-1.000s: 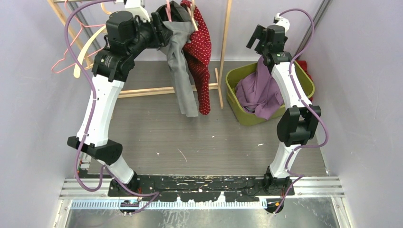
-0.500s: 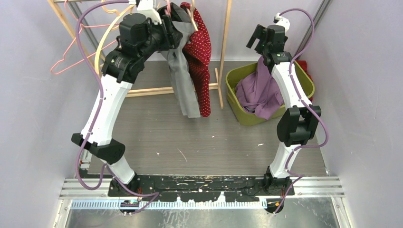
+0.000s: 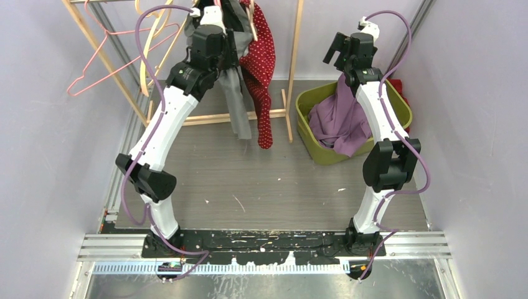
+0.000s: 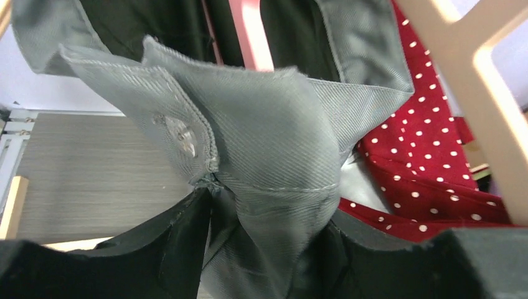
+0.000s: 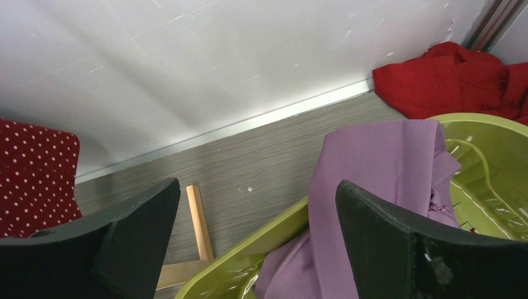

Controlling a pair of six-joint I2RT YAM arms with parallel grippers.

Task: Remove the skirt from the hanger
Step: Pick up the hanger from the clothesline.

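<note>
The grey skirt (image 3: 240, 106) hangs from the rail at the back, its buttoned waistband (image 4: 274, 143) bunched up. My left gripper (image 3: 227, 45) (image 4: 271, 249) is closing on that waistband, with grey cloth filling the gap between the black fingers (image 4: 168, 249). A pink hanger (image 4: 252, 37) runs up behind the waistband through the dark inside of the skirt. My right gripper (image 3: 336, 47) (image 5: 255, 190) stands open and holds nothing, high above the left rim of the green basket (image 5: 249, 249).
A red polka-dot garment (image 3: 261, 68) (image 4: 423, 168) on a wooden hanger (image 4: 473, 75) hangs right beside the skirt. The wooden rack (image 3: 292, 62) frames them. The green basket (image 3: 308, 103) holds purple cloth (image 3: 339, 121). Red cloth (image 5: 461, 78) lies behind it. Bare hangers (image 3: 93, 78) dangle at left.
My left arm has swung right and further in toward the rack, its fingers around the skirt, which now hangs straighter beside the red garment. The bare hangers at left shifted. The right arm has not moved.
</note>
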